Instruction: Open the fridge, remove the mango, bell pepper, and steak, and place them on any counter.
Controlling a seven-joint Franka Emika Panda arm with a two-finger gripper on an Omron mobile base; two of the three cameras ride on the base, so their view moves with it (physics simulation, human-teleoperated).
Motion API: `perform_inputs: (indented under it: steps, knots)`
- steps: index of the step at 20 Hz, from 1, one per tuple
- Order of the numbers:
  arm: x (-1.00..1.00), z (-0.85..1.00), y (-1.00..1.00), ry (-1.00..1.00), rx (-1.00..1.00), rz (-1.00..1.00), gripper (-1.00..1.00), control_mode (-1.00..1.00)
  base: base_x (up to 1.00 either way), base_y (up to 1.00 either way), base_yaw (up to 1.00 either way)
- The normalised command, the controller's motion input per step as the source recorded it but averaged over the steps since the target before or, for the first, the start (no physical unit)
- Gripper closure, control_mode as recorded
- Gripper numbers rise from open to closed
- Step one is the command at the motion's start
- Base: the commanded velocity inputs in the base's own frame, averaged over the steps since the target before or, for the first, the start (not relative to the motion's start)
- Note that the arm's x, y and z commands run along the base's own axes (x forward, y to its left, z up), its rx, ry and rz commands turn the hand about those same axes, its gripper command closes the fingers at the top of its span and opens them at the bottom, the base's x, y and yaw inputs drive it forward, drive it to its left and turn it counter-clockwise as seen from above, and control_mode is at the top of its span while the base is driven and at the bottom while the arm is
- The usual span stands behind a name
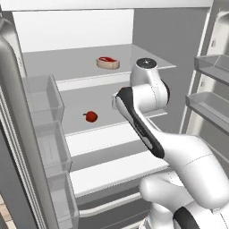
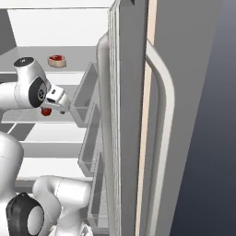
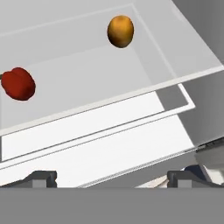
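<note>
Fridge point(image 1: 183, 40) open; fingers point(image 3: 111, 177) spread wide, grasping nothing, facing the mango point(image 3: 120, 31) right of the pepper point(image 3: 18, 83). Next: reach in, clench it.

I can read no text, label, brand, number or sign anywhere from here, neither on the fridge point(image 1: 179, 40) nor on anything lying on its shelves.
</note>
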Motion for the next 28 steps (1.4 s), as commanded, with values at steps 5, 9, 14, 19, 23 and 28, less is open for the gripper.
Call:
perform_inputs:
  steps: [5, 9, 14, 19, 23, 28]
  knots:
    - [-0.1, 0.22, 0.03, -0.05, 0.0, 0.07, -1.0, -1.0, 0.22, 0.12, 0.0]
    - [-0.55, 0.69, 0.0, -0.3, 0.0, 0.22, -1.0, -1.0, 0.0, 0.0, 0.0]
    - [-0.22, 0.72, 0.0, -0.31, 0.0, 0.27, -1.0, -1.0, 0.0, 0.0, 0.0]
    - [0.18, 0.59, 0.0, -0.24, -0.01, 0.2, -1.0, -1.0, 0.0, 0.0, 0.0]
    - [0.44, 0.4, 0.0, -0.13, 0.0, 0.09, -1.0, -1.0, 0.0, 0.0, 0.0]
    - [0.37, 0.34, 0.03, -0.03, -0.02, 0.0, -1.0, -1.0, 0.0, 0.0, 0.0]
